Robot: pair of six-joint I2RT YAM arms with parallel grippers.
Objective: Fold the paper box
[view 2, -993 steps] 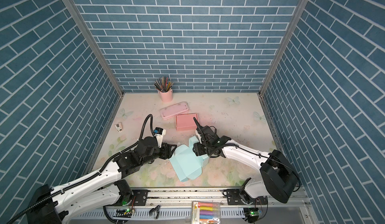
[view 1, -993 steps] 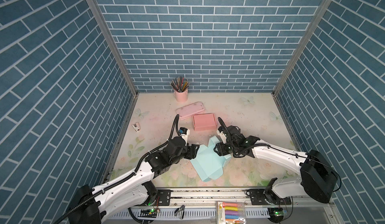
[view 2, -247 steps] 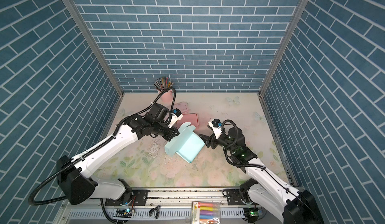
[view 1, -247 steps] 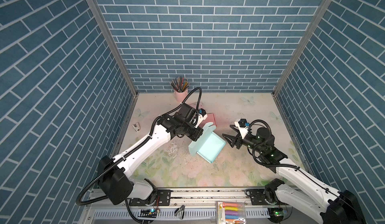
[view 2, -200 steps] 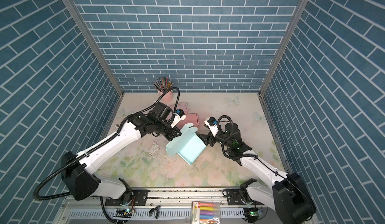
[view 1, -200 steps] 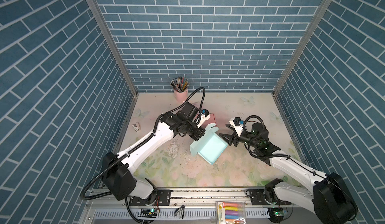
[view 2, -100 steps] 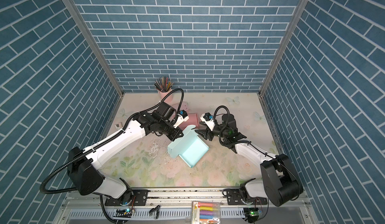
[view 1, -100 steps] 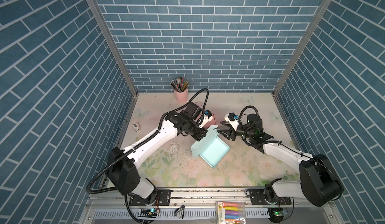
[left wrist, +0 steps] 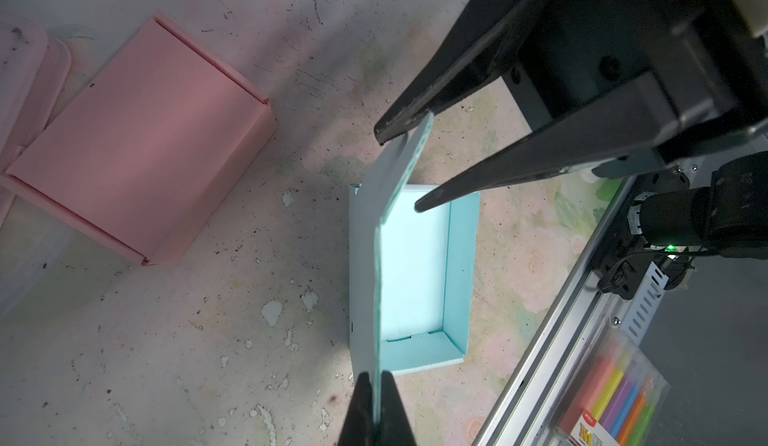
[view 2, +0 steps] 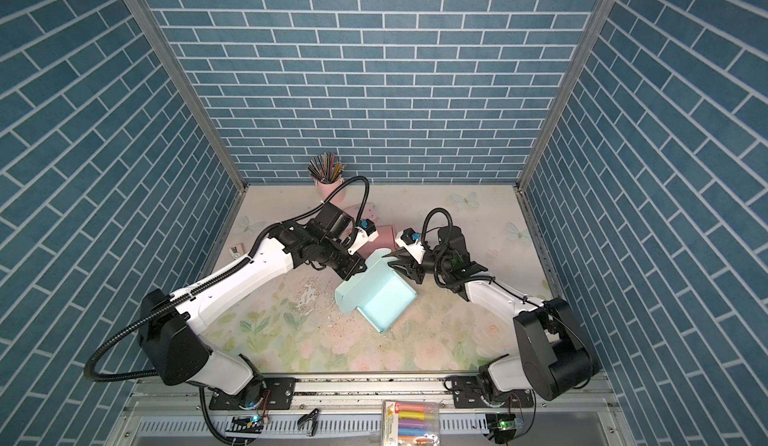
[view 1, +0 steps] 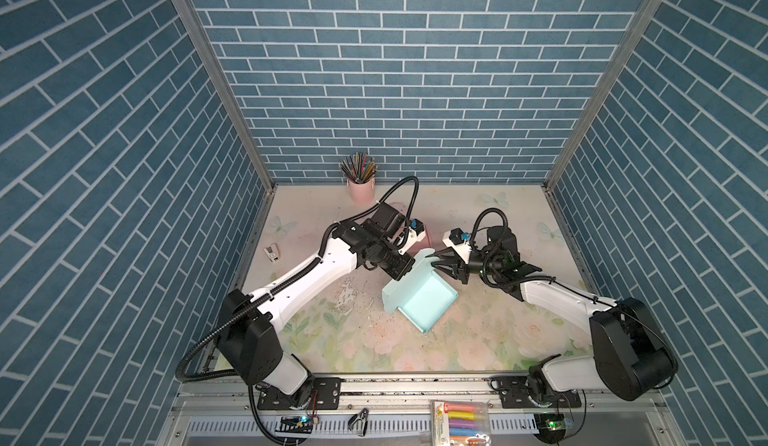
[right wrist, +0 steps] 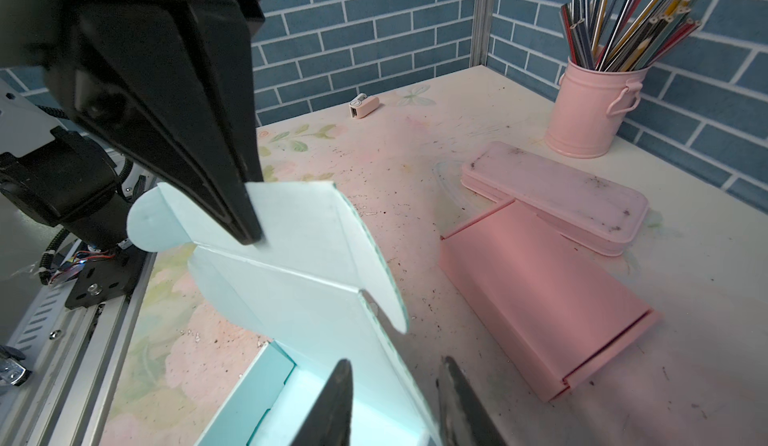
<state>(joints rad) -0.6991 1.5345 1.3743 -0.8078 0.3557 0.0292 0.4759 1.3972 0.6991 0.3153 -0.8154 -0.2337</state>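
The teal paper box (view 1: 424,302) (view 2: 380,298) lies open on the table, its lid flap (left wrist: 395,174) raised upright. My left gripper (view 1: 409,267) (view 2: 360,271) (left wrist: 376,379) is shut on the lid's edge and holds it up; its black fingers (right wrist: 232,199) show in the right wrist view, pinching the flap. My right gripper (view 1: 434,259) (view 2: 388,263) (right wrist: 395,363) (left wrist: 399,172) stands open, and its jaws straddle the lid's side edge. One finger is over the box's inside, the other outside. In the left wrist view one fingertip touches the flap's rounded end.
A pink folded box (view 1: 420,236) (right wrist: 540,298) lies just behind the grippers, with a pink pencil case (right wrist: 552,199) beyond it. A pink cup of pencils (view 1: 360,184) stands at the back wall. A small white sharpener (view 1: 272,253) sits far left. A marker pack (view 1: 461,423) lies on the front rail.
My right gripper has come in from the right to the raised lid, and its jaws have narrowed around the lid's edge. The left gripper has taken hold, with the lid carried slightly farther back.
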